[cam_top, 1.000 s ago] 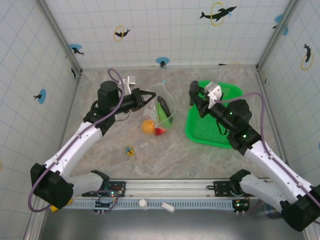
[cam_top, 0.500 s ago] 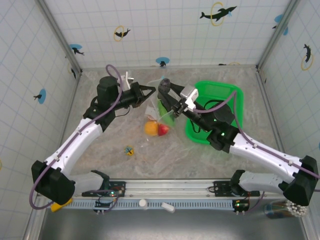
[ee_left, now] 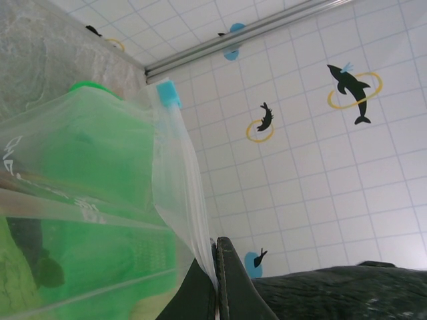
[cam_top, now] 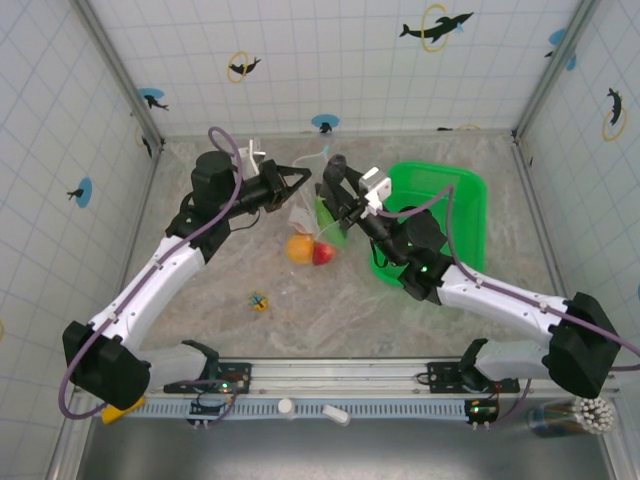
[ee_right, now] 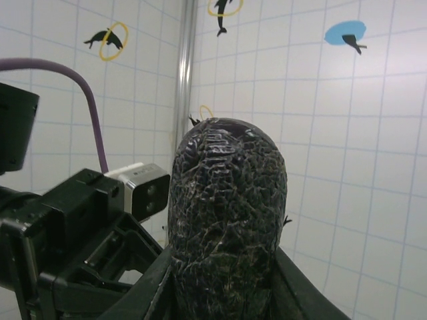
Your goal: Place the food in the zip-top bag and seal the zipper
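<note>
The clear zip-top bag (cam_top: 312, 222) hangs from its mouth edge, and my left gripper (cam_top: 297, 181) is shut on that edge. In the left wrist view the plastic (ee_left: 180, 173) is pinched between the closed fingertips of the left gripper (ee_left: 218, 252), with the zipper's light blue tab (ee_left: 168, 93) at the top. An orange piece (cam_top: 298, 247), a red piece (cam_top: 323, 253) and a long green piece (cam_top: 325, 214) of the food lie in the bag. My right gripper (cam_top: 338, 182) is just right of the bag's mouth, shut on a dark wrinkled food piece (ee_right: 227, 200).
The bright green basket (cam_top: 462, 192) stands to the right of the bag, under the right arm. A tiny yellow-blue trinket (cam_top: 258, 300) lies on the table nearer the front. The left arm's wrist camera (ee_right: 141, 189) is close to the right gripper.
My right arm has swung left from above the green basket to the bag's mouth, carrying the dark piece. The left gripper has raised the bag's edge slightly.
</note>
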### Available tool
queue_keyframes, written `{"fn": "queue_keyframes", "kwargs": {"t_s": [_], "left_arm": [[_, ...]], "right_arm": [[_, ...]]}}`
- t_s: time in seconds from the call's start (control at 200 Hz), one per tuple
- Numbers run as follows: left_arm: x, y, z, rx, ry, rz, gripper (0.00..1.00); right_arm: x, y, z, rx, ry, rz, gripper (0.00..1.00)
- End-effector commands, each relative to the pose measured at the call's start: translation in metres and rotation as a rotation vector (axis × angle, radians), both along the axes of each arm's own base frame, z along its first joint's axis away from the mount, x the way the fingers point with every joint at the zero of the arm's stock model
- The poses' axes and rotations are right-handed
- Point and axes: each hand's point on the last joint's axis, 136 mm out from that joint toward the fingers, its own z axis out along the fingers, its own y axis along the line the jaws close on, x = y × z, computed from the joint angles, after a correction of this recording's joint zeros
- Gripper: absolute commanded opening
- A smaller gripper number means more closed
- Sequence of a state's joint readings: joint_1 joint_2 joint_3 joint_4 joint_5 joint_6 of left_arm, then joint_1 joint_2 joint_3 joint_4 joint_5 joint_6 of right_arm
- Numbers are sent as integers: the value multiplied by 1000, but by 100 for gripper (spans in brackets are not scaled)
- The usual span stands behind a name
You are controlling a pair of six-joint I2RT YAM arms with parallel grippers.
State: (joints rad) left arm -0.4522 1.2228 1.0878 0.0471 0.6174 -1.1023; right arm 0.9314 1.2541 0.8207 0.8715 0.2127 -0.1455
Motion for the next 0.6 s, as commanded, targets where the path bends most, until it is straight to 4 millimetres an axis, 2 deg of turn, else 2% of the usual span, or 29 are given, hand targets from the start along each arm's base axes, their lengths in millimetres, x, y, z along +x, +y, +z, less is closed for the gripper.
{"fn": "queue_keyframes", "kwargs": {"t_s": [0.0,0.15,0.25,0.325,0.596], "left_arm": [[0,3,32,-57,-87,5,0],[-2,2,36,-64,-98,-2,0],[-3,2,38,-65,-104,-4,0],[-3,2,37,-64,-105,-5,0],[-3,2,34,-56,-105,-6,0]], "right_arm": [[11,-6,10,79,18,-52,34],[21,-1,0,87,74,-53,37],[22,1,-3,98,101,-40,56],[22,-1,-5,105,111,-40,63],[28,-15,-8,123,141,-57,63]]}}
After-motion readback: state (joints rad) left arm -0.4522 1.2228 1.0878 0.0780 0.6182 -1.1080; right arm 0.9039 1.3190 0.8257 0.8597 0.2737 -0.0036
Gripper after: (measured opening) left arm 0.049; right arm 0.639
